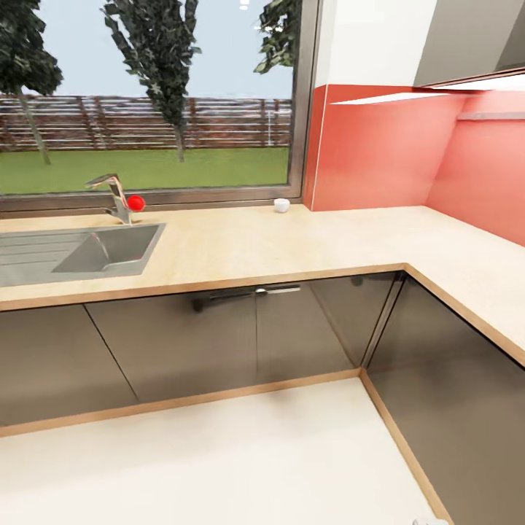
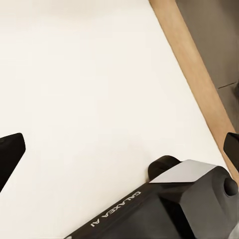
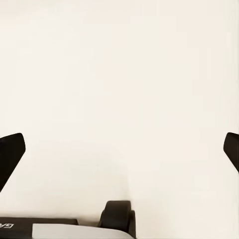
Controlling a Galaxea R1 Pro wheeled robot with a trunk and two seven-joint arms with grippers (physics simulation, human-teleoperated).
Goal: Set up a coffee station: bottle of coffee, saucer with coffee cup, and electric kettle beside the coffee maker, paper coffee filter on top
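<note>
The countertop presented a pale, matt wood-grain surface with a darker wood edge strip, while the sink and faucet appeared as brushed metal. The cabinet fronts were dark, glossy and reflective, and the backsplash was smooth, glossy red. The floor was plain matt cream.

A long light wood countertop bends around the corner. A metal sink with a tap sits near its left end. Behind is a big window showing grass, trees, a fence. Red wall, brown cabinets, pale floor.
</note>
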